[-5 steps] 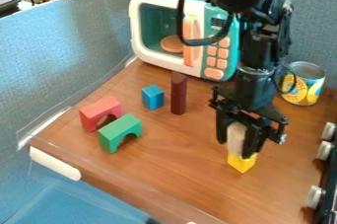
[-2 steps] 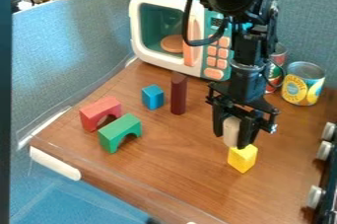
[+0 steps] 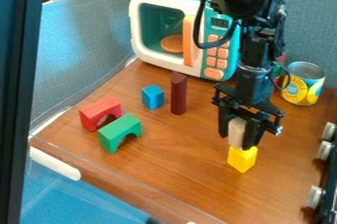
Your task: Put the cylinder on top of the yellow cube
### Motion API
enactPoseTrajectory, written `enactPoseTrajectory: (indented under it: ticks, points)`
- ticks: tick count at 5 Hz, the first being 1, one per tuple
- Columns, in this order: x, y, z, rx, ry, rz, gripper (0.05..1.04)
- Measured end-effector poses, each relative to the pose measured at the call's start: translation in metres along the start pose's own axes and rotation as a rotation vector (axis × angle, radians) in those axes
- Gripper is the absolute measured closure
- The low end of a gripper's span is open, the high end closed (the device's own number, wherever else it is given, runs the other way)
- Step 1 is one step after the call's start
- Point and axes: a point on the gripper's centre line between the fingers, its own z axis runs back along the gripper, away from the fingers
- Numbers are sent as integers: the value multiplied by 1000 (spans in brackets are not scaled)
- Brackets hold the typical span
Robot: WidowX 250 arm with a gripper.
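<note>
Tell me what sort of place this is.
Probably a tabletop robot test station dressed as a play kitchen: a toy microwave, building blocks such as the green arch, and blue-grey partition panels around the wooden surface.

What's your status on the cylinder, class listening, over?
Pincer gripping pale cylinder. Cylinder roughly upright, at top of yellow cube; contact unclear. No other block in the way.

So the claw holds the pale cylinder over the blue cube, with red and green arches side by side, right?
Not quite: in the camera view, the gripper holds the pale cylinder over the yellow cube, not the blue cube; the rest is right.
</note>
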Motion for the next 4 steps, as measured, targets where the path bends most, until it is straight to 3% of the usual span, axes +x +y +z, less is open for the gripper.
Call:
enactPoseTrajectory:
  ticks: [2, 3, 4]
  points:
    - [1, -9, 0, 7, 4, -22, 513]
    - [2, -10, -13, 4, 44, -30, 513]
    - [8, -10, -14, 1, 51, -30, 513]
